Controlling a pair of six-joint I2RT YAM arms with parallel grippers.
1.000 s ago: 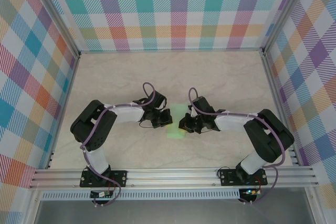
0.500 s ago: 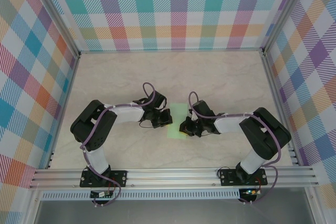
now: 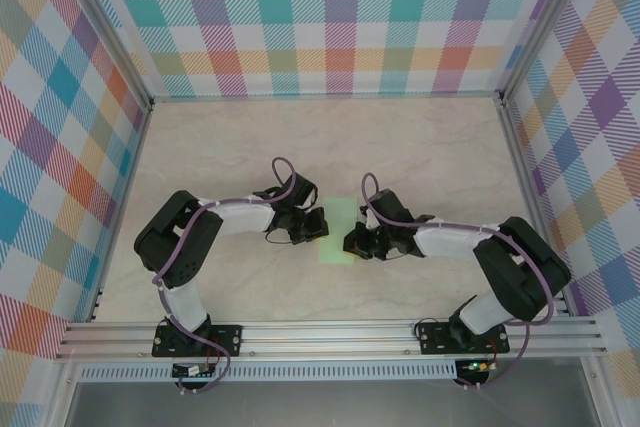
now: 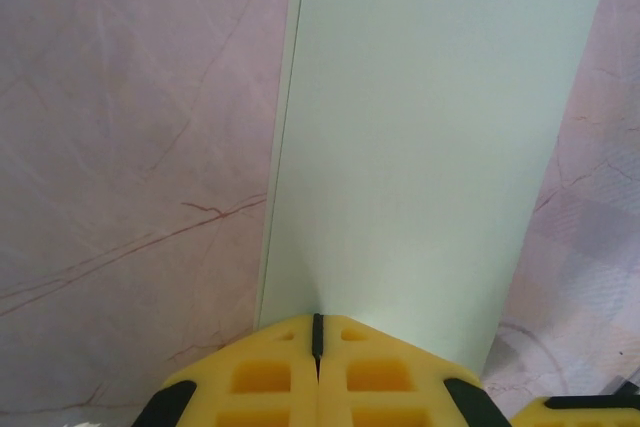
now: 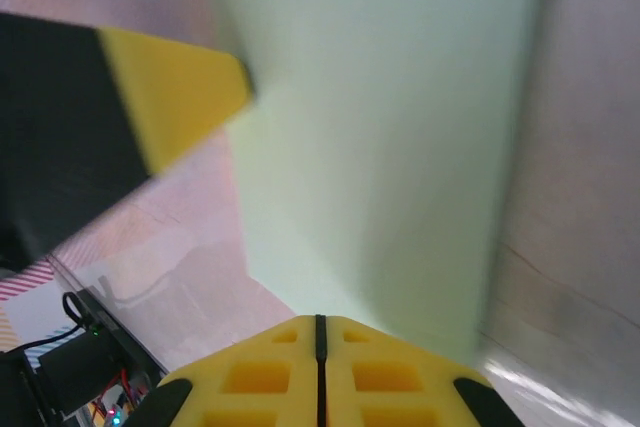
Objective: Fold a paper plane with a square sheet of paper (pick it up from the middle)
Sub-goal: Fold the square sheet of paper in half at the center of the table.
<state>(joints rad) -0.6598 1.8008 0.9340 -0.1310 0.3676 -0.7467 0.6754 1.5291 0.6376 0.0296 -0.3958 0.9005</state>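
Both shut tight, no gap at the tips: left gripper (image 4: 317,332) and right gripper (image 5: 320,332). Thin pale mint-green paper sheet (image 4: 420,147), folded into a strip, flat on pink marbled tabletop (image 4: 130,147), between the two, stretching straight ahead from each tip. Left long edge close to left tips. Pinched or only pressed: cannot tell.

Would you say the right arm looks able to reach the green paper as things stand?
Probably yes: the right tool, shut, sits at the edge of the green paper, nothing between them.
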